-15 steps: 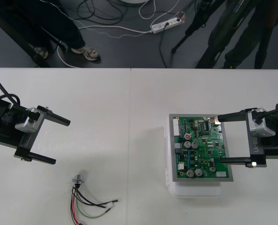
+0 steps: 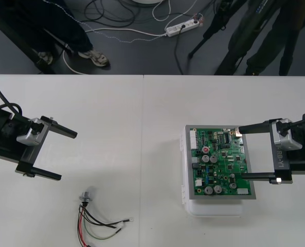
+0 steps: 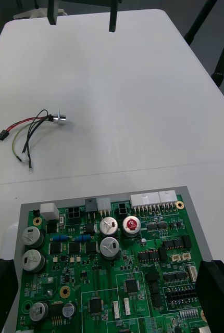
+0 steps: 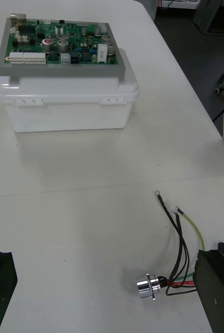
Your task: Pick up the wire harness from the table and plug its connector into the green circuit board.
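Harness (image 2: 86, 212) loose on the bench (image 2: 142, 128), near left, untouched by either pincer; socket (image 2: 84, 197) at its far end, wires (image 2: 103, 225) fanning nearward and to the right; plug (image 3: 2, 135) lying free on the bench, not in the board (image 2: 219, 162). Left pincer (image 2: 67, 156) wide open at left, just beyond the socket, holding nothing; right pincer (image 2: 237, 153) wide open too, empty, over the board's right part; board on white base (image 2: 214, 208), right of centre, well apart from harness.
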{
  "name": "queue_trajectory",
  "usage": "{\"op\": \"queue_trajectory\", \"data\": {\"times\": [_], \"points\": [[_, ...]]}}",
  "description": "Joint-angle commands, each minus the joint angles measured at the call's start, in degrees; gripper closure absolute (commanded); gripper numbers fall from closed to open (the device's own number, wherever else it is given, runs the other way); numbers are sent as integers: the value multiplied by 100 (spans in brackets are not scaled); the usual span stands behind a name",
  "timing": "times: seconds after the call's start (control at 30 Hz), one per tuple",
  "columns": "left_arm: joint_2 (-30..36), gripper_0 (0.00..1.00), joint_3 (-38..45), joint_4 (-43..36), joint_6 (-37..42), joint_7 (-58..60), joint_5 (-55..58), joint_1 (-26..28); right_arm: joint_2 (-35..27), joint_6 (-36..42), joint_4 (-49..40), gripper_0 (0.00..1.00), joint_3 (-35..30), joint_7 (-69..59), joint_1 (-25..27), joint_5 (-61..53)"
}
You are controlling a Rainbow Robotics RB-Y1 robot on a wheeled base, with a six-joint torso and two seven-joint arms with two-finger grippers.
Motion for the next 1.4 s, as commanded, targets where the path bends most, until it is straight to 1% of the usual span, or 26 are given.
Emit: {"op": "queue_trajectory", "data": {"times": [0.03, 1.4], "points": [[-68, 0, 163, -24, -224, 366, 81, 83, -181, -34, -172, 0, -162, -125, -32, 24], [-68, 0, 163, -24, -224, 366, 81, 83, -181, -34, -172, 0, -162, -125, -32, 24]]}}
